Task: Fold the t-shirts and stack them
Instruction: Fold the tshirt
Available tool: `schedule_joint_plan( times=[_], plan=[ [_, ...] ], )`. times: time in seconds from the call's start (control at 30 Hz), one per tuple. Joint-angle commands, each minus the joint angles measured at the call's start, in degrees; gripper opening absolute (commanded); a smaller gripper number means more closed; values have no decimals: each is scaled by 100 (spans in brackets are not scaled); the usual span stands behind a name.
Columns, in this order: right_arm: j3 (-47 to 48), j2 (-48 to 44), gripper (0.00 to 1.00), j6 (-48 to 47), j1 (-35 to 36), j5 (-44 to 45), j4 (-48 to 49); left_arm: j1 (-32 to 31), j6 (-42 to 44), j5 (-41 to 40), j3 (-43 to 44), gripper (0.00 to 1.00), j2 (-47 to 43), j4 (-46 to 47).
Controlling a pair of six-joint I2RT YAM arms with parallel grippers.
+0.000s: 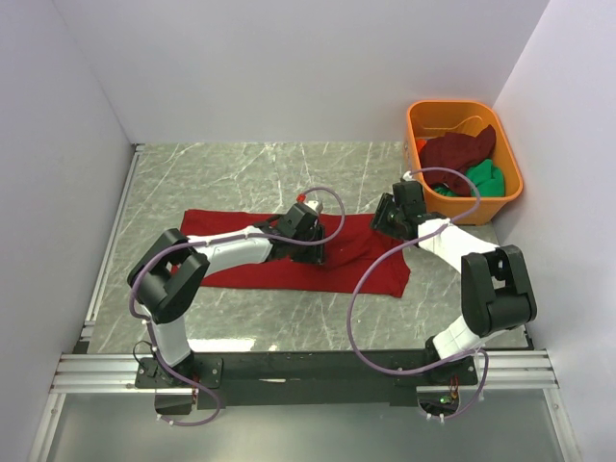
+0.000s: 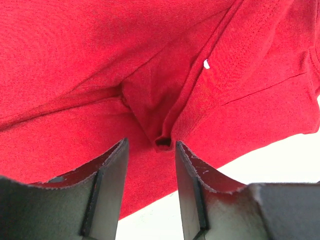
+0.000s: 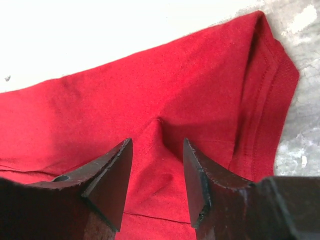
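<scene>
We see the bright red t-shirt [image 1: 241, 274] spread flat across the middle of the marble table [image 1: 231, 173]. The dark maroon t-shirt [image 1: 462, 149] and the green t-shirt [image 1: 486, 178] lie bundled in the orange plastic tub [image 1: 481, 208] at the far right corner. The left gripper [image 2: 151, 142] sits low over the red shirt's middle with its jaws parted around a small raised pucker of cloth, and the right gripper [image 3: 157, 140] stands likewise parted near a stitched hem, though we cannot be sure whether any pad brushes its fold.
</scene>
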Motion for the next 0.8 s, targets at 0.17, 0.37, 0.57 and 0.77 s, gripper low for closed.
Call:
schedule_joint_plan(
  times=[0.17, 0.37, 0.57, 0.77],
  plan=[
    [54, 195, 50, -3, 41, -88, 184, -56, 39, 198, 207, 45, 141, 248],
    [63, 266, 48, -11, 67, -61, 158, -56, -23, 268, 154, 43, 106, 388],
    [-24, 196, 39, 41, 137, -61, 184, -56, -49, 338, 224, 34, 141, 380],
    [-156, 46, 21, 68, 199, -17, 140, -56, -49, 286, 251, 18, 98, 283]
  ],
)
